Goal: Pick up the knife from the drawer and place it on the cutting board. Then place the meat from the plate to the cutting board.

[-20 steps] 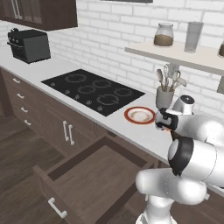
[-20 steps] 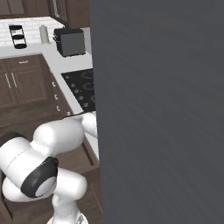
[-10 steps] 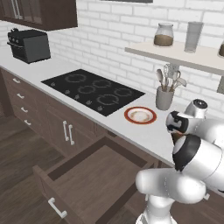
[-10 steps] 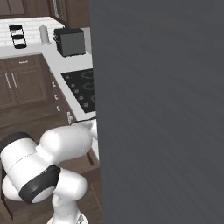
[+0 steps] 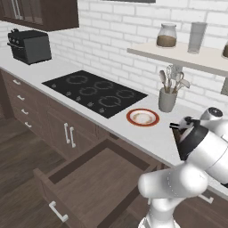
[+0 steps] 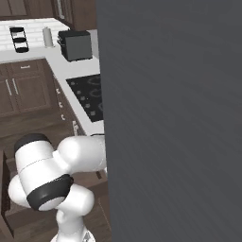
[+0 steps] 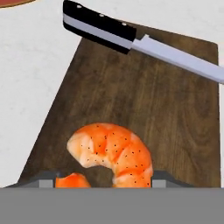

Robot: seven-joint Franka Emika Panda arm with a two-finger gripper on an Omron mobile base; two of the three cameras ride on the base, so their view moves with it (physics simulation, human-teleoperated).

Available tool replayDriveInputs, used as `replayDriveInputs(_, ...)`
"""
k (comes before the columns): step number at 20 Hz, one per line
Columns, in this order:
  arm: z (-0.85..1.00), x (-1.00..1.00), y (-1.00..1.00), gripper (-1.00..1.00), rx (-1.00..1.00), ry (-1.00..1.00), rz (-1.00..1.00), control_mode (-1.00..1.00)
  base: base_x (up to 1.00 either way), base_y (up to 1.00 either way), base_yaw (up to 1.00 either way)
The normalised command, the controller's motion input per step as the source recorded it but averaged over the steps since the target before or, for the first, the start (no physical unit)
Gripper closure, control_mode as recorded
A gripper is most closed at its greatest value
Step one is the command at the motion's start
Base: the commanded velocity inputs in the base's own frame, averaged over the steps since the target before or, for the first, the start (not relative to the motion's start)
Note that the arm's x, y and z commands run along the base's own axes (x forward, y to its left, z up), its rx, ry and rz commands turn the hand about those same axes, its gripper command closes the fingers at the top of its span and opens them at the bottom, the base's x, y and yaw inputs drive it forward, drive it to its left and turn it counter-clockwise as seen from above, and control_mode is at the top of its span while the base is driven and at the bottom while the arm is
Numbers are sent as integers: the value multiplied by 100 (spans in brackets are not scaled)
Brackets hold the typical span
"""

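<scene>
Gripping: hand [image 7: 105, 177] is closed on the meat [image 7: 111, 153], part-way narrow; tips barely show at bottom of hand view, one each side of the lump
Meat: orange-pink curled piece w/ pale patch, over near end of cutting board [image 7: 131, 109]; can't tell if it touches the wood
Cutting board: dark-brown wood, flat on the white table [image 5: 156, 138]
Knife: knife [image 7: 131, 41] lies across far end of board, at a slant; dark handle pokes past the board's corner toward the plate side, silver blade runs over the wood & out of frame on the other side
Plate: plate [image 5: 143, 124] w/ red-orange rim on table just past the hob [image 5: 95, 91], near the utensil crock [image 5: 167, 99]; no lump visible on it in left base view
Drawer: drawer [image 5: 89, 187] pulled right out below table edge, silver bar handle on front, bare wood inside as far as seen
Arm: bent over table to right of plate, elbow twd camera
Other: toaster [image 5: 30, 46] far left on table; shelf [image 5: 178, 53] above w/ jar [image 5: 166, 35] & glass [image 5: 197, 37]
Right base view: big flat grey panel blocks most of it, arm's white links at lower left
</scene>
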Motion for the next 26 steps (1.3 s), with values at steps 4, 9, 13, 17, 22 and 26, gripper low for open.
replayDriveInputs(4,-29,-7,-13,100,0,3,0,-100,0,0,0)
replayDriveInputs(9,-23,0,-20,100,0,1,0,-100,0,0,0)
replayDriveInputs(13,-30,0,-4,-100,0,2,0,-100,0,0,0)
replayDriveInputs(17,-10,-2,0,-100,0,0,0,-100,0,0,0)
replayDriveInputs(22,11,-30,0,-100,0,-2,0,-100,0,0,0)
replayDriveInputs(26,48,-67,17,-100,-2,-8,0,-100,0,0,0)
